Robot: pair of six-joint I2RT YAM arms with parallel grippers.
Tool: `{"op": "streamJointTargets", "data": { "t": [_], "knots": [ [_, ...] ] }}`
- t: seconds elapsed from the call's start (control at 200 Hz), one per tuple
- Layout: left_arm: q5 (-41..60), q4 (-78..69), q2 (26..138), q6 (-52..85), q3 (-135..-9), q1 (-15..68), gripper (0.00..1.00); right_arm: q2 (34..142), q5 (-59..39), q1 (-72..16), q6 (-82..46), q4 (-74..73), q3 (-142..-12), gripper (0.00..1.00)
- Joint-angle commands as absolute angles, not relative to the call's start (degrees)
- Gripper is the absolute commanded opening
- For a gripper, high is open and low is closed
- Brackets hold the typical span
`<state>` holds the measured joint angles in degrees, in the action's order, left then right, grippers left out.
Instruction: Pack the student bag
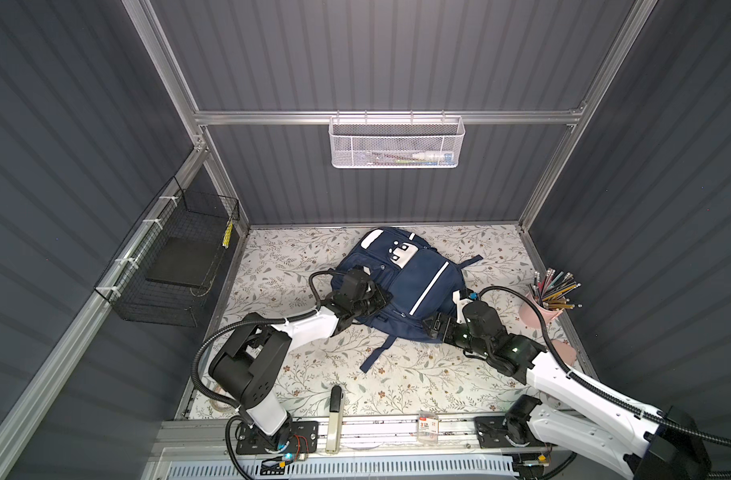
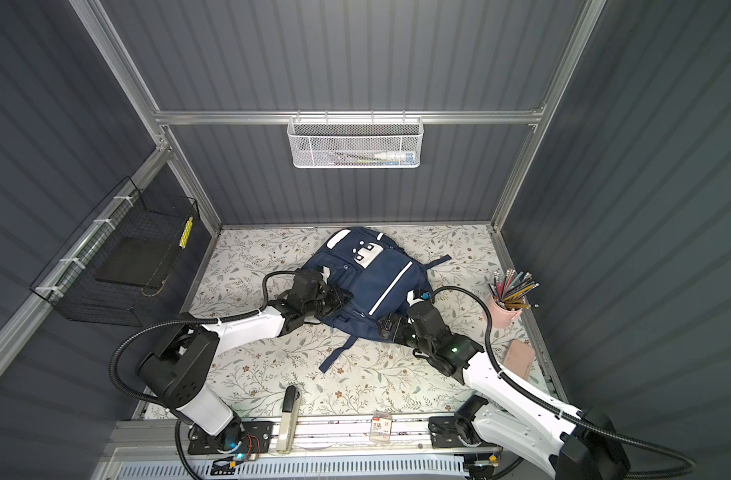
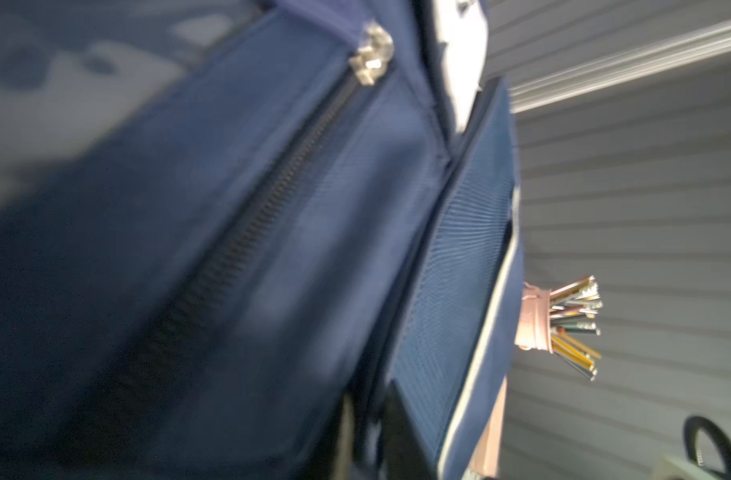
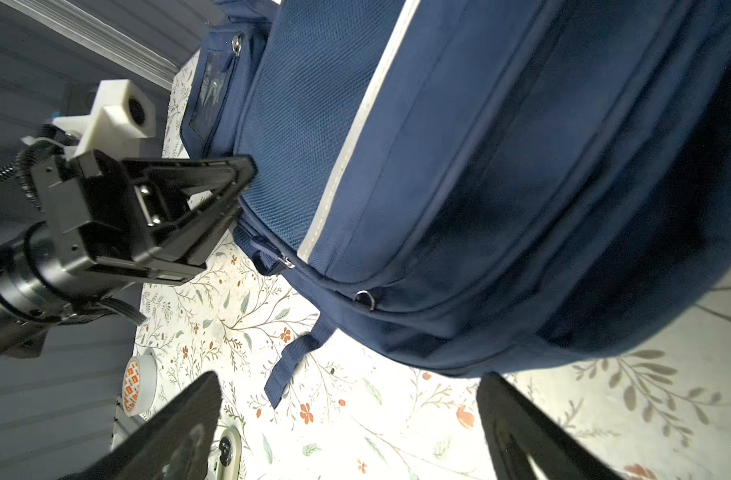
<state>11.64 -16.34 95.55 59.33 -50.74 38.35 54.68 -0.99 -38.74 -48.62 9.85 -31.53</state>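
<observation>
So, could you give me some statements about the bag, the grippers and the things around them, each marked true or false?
1. The student bag lies on the floral table. True.
2. The right gripper is shut on the bag. False: it is open and holds nothing, just short of the bag's lower edge.
3. The left gripper is shut, its tips against the bag's side. True.
4. The pencils lie loose on the table. False: they stand in the pink cup.
5. The white mesh basket hangs from the back rail. True.
</observation>
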Motion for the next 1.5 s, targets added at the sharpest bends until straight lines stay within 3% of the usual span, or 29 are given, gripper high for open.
{"op": "streamJointTargets", "data": {
  "t": [0.0,0.115,0.22,0.52,0.665,0.855,0.956,1.206,1.496],
  "knots": [
    [12.5,-15.5,95.4,59.6,-53.2,39.6,0.00,56.0,1.0,-40.5,-49.0,8.1,-32.6,0.96],
    [12.6,-13.4,94.4,59.2,-55.5,40.7,0.00,59.3,-0.1,-41.9,-50.1,3.9,-33.3,0.90],
    [13.2,-14.3,92.9,60.5,-55.7,40.9,0.00,63.6,-1.2,-43.6,-51.0,0.1,-35.2,0.79],
    [13.6,-14.2,90.0,62.0,-55.6,42.0,0.00,71.0,4.4,-46.3,-56.4,-8.2,-36.9,0.53],
    [13.5,-14.7,89.4,62.7,-55.2,42.4,0.00,73.4,9.9,-46.5,-56.3,-5.7,-38.5,0.45],
    [14.0,-15.6,89.3,63.7,-54.9,42.9,0.00,76.8,13.2,-47.2,-56.8,-5.1,-39.4,0.42],
    [14.5,-17.0,89.2,64.5,-54.0,43.1,0.00,78.4,15.8,-47.9,-56.4,-3.5,-40.3,0.33],
    [13.6,-16.4,87.4,64.1,-52.5,43.2,0.00,75.1,18.5,-48.0,-56.7,-3.0,-38.1,0.12],
    [12.5,-15.9,88.3,63.0,-52.1,43.1,0.00,67.7,18.4,-48.0,-58.3,-2.0,-33.8,0.03]
  ]
}}
